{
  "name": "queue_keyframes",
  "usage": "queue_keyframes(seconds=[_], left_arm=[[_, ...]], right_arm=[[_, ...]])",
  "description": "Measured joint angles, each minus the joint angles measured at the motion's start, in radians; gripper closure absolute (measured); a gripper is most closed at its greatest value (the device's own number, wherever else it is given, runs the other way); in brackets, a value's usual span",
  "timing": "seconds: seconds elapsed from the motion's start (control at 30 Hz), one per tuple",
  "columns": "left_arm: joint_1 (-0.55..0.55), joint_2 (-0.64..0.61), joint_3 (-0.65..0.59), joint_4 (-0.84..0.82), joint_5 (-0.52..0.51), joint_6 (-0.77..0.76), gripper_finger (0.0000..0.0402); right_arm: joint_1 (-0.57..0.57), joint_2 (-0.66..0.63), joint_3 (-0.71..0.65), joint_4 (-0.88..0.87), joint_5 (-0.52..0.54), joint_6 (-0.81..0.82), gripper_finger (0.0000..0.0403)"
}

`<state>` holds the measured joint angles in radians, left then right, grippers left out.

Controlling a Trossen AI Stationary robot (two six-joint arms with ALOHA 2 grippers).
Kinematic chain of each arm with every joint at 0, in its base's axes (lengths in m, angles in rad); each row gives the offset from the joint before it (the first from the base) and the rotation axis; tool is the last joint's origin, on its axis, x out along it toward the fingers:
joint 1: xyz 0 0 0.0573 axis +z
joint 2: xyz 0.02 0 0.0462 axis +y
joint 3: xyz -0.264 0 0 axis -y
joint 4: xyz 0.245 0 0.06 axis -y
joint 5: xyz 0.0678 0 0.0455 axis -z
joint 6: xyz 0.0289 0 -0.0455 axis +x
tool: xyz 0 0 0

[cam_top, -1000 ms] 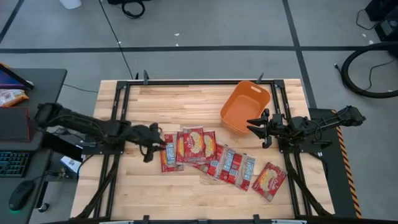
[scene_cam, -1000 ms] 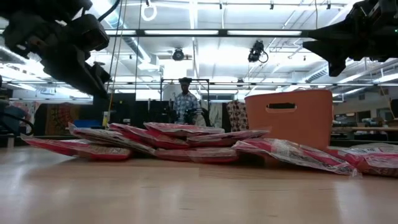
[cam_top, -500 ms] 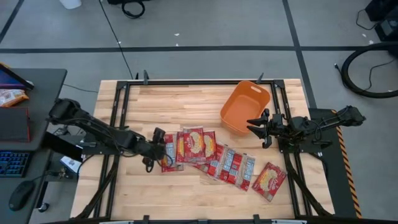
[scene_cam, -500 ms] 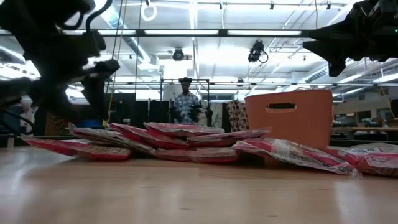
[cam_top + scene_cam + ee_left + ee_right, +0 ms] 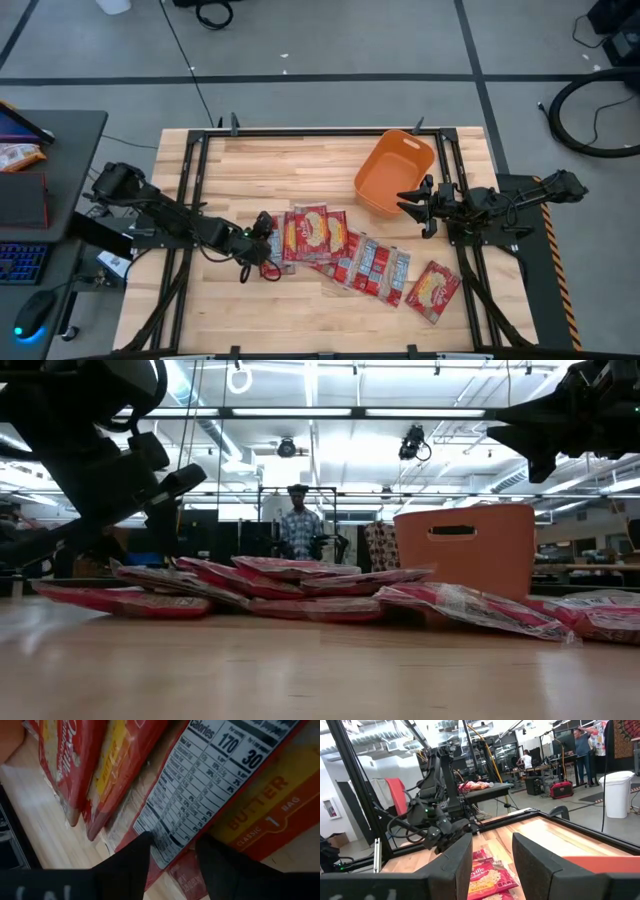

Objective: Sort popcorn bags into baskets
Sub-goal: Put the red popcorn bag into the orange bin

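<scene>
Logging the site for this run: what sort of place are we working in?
Probably a robotics lab or workshop: a wooden table on a dark frame, a desk with keyboard and mouse beside it, and more benches with people behind.

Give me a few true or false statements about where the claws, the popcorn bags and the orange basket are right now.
1. The left claw is at the left end of the row of popcorn bags. True.
2. The orange basket holds several bags. False: no bags show inside it.
3. The right claw hovers open beside the basket. True.
4. The right claw grips a bag. False: it holds nothing.
5. One bag lies apart at the right end. True.
</scene>
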<state>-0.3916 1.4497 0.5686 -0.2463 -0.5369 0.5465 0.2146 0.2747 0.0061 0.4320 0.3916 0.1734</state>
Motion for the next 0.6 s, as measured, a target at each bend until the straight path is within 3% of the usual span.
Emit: queue_keyframes(seconds=[0.1, 0.23, 0.33, 0.6], left_arm=[[0.0, 0.012, 0.0, 0.0, -0.001, -0.001, 0.0277], [0.002, 0.016, 0.007, -0.011, 0.002, -0.051, 0.0358], [0.027, 0.015, 0.081, -0.143, 0.045, -0.075, 0.039], [0.17, 0.015, 0.476, -0.714, 0.443, -0.088, 0.0391]], right_arm=[[0.0, 0.0, 0.0, 0.0, 0.0, 0.0, 0.0259], [0.0, 0.0, 0.0, 0.0, 0.0, 0.0, 0.0259], [0.0, 0.0, 0.0, 0.0, 0.0, 0.0, 0.0259], [0.0, 0.0, 0.0, 0.0, 0.0, 0.0, 0.0259]])
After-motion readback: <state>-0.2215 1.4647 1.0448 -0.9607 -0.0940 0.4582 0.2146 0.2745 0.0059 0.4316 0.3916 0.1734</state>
